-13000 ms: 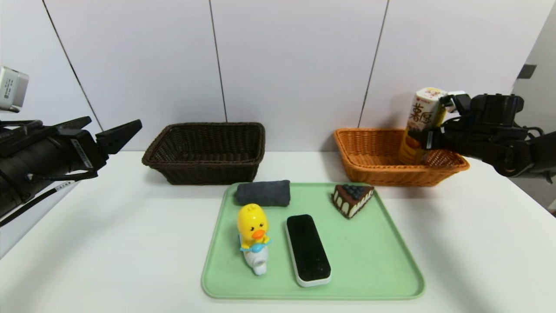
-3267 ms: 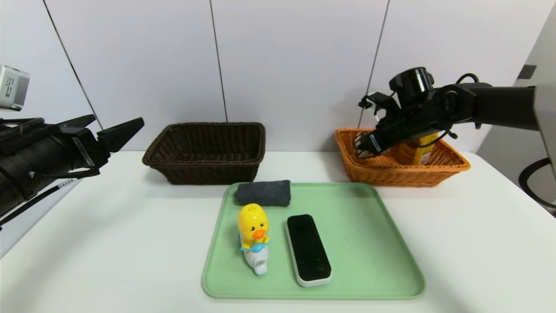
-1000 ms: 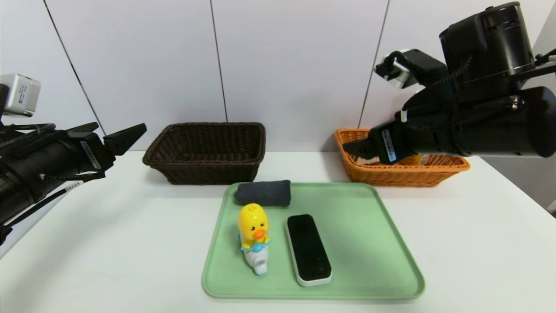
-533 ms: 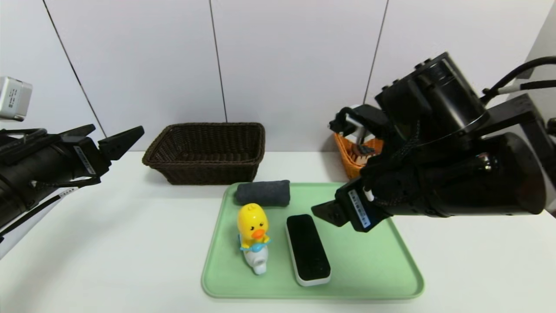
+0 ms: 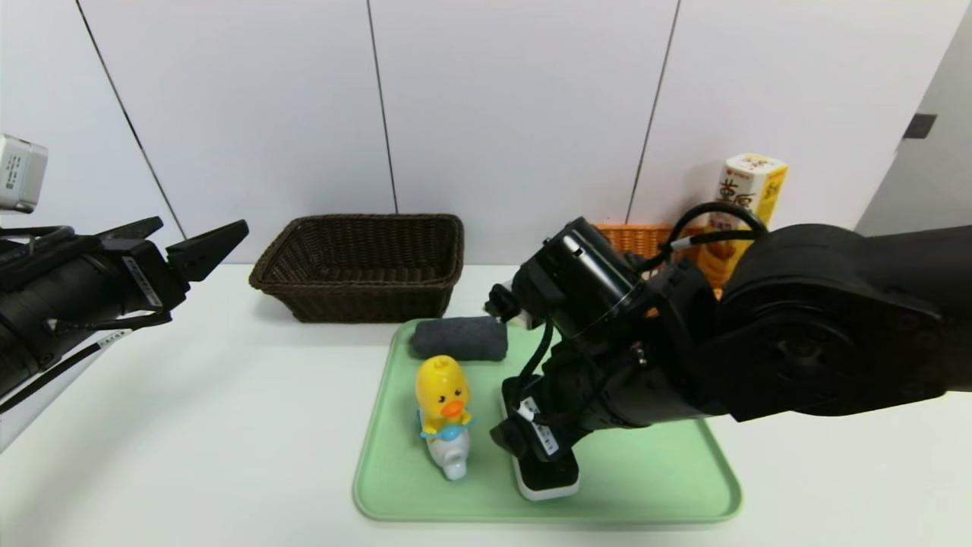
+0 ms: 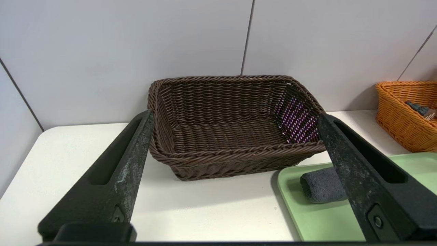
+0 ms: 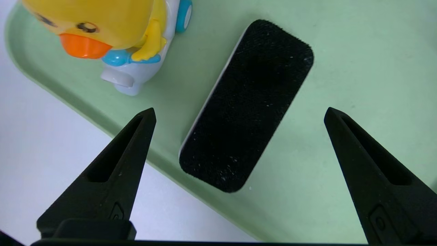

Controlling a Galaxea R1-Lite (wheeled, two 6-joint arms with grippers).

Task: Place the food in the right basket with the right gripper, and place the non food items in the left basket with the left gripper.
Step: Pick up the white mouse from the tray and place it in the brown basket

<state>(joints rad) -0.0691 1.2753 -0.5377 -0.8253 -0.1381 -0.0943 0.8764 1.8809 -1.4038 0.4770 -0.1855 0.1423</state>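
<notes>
My right gripper (image 5: 525,447) hangs open just above the black-topped eraser (image 5: 548,480) on the green tray (image 5: 661,486). In the right wrist view the eraser (image 7: 259,85) lies between the spread fingers of the right gripper (image 7: 239,110), untouched, with the yellow duck toy (image 7: 102,20) beside it. The duck (image 5: 443,395) and the dark grey rolled cloth (image 5: 459,338) are also on the tray. The snack box (image 5: 748,205) stands in the orange basket (image 5: 638,237), partly hidden by my right arm; the cake wedge (image 6: 418,109) lies inside it. My left gripper (image 5: 201,226) is parked open at the left, facing the dark brown basket (image 6: 235,150), which holds nothing.
Both baskets stand against the white back wall. The tray (image 7: 358,68) sits mid-table near the front edge. My bulky right arm (image 5: 797,342) covers the tray's right half and most of the orange basket.
My right arm has swung from the orange basket down and leftward over the tray, ending above the eraser, now open wider. The left arm has barely moved.
</notes>
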